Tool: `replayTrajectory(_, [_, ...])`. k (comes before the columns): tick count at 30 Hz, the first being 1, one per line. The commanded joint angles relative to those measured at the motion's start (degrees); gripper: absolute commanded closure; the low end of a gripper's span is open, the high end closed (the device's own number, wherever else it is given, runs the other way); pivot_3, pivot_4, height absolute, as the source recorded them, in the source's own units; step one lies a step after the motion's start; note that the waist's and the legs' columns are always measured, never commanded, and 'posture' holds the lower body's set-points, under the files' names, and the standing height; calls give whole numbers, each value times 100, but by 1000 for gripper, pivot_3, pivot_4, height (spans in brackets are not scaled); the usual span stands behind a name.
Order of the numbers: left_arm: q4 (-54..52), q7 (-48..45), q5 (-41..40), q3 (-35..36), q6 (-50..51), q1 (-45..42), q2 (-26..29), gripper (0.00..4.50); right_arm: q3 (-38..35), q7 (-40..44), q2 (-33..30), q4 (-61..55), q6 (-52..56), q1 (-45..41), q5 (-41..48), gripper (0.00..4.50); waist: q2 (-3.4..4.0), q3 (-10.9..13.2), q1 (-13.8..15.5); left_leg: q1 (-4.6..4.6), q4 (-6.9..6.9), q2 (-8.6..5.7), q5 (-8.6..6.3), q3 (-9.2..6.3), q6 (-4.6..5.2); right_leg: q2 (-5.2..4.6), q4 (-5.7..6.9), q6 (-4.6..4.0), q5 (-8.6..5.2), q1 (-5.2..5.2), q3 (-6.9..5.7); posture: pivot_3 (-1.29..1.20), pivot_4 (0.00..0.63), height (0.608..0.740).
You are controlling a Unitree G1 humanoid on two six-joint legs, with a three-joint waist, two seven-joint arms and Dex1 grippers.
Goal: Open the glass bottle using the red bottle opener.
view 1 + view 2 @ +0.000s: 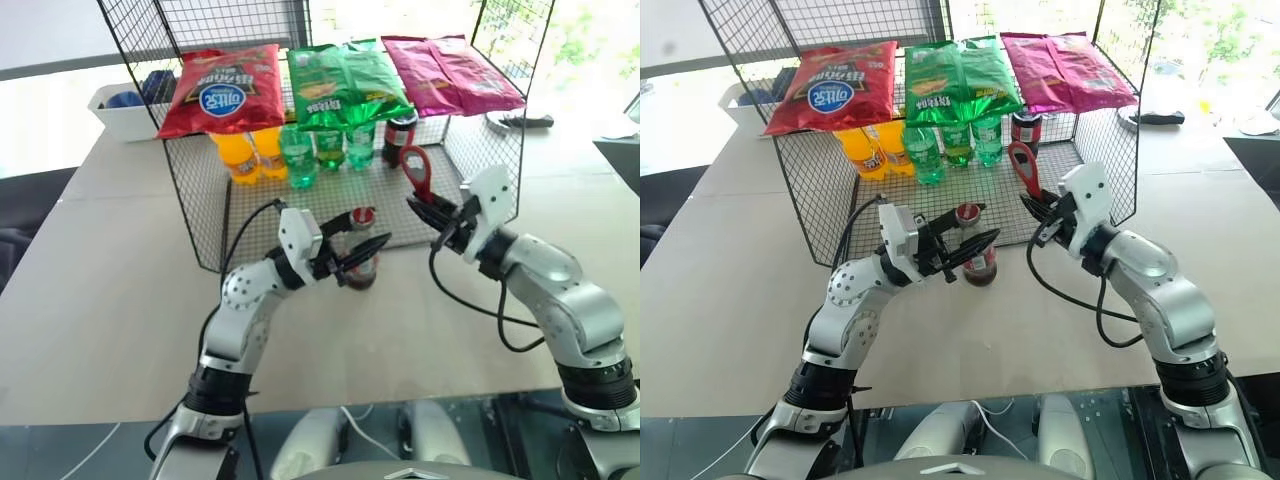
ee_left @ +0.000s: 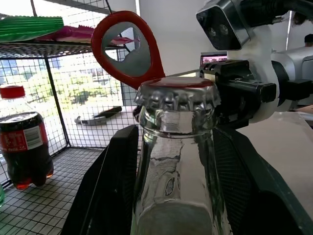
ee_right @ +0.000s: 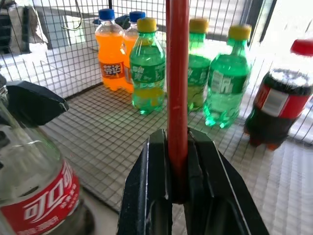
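Gripping the glass bottle [image 1: 361, 262] around its neck, our left gripper [image 1: 368, 252] is steadying it upright on the table [image 1: 110, 290], just in front of the wire cage [image 1: 205, 215]. Our right gripper [image 1: 425, 211] is pinching the red bottle opener [image 1: 416, 166] by its handle, ring head raised, close beside the capped bottle. Behind, we are facing soda bottles [image 1: 300, 152] under chip bags [image 1: 345, 85].

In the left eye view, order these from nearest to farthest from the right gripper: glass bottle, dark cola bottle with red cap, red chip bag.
1. glass bottle, just to its left, in the left gripper.
2. dark cola bottle, behind the right gripper, inside the wire rack.
3. red chip bag, on the rack's top, far left.
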Motion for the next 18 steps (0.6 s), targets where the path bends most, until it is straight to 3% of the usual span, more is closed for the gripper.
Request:
replayTrajectory(1, [145,51,207,-56,55,125,122,2763,289,-157,-71,-95,-1543,29,-1235,4500,-2,-3,0,1,0,0,0,1,0,2,1,0,0,0,-1,0,150,734])
replayTrajectory(8, [158,139,166,-49,95,66,138,2763,770,-451,-256,724,-4034,462,-3020,4500,-29,-22,-3,9,0,4,0,8,-1,30,2,0,1,0,3,0,150,734])
replayTrajectory(18, [319,232,112,1,97,-2,76,2763,1275,-981,108,2442,-5407,79,-4341,4500,-34,-31,-4,25,0,41,9,36,-17,77,3,-26,23,2,32,0,150,734])
